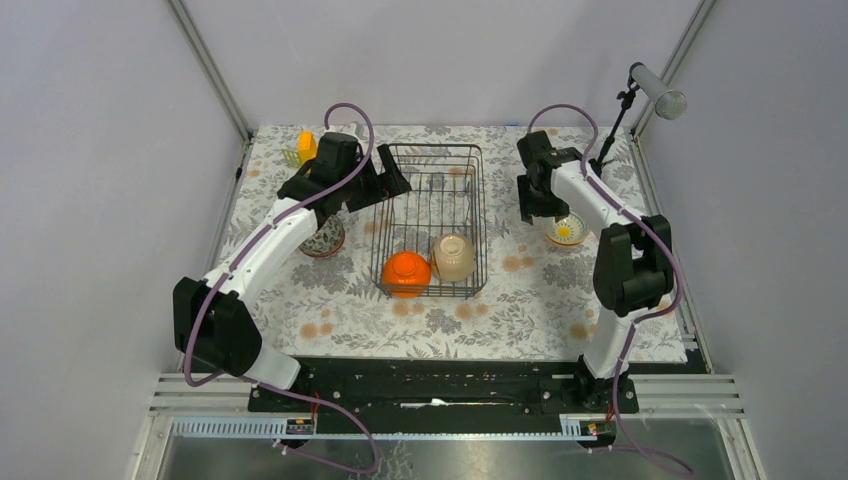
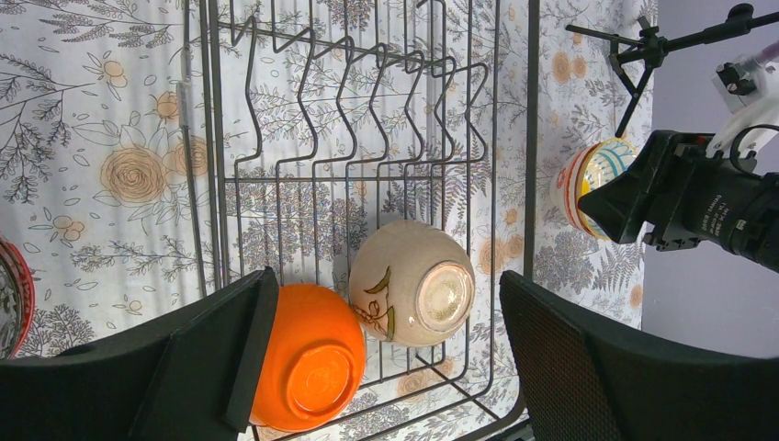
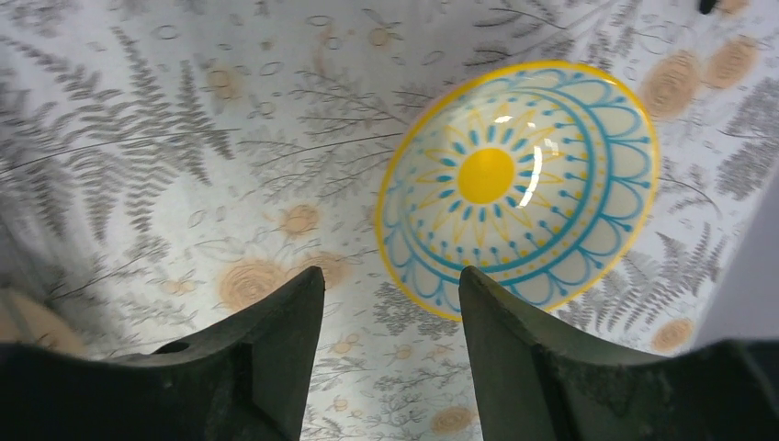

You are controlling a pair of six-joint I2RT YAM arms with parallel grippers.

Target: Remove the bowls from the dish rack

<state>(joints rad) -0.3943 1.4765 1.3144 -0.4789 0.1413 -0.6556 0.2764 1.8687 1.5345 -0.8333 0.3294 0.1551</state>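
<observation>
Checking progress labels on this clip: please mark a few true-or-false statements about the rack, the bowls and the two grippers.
1. Two bowls lie in the dish rack: the orange bowl and the cream bowl. True.
2. The orange bowl stands mouth up. False: it is turned over, foot ring showing.
3. The right gripper is shut on the yellow-and-blue bowl. False: it is open above that bowl, which sits on the table.
4. The left gripper is open over the dish rack. True.
</observation>
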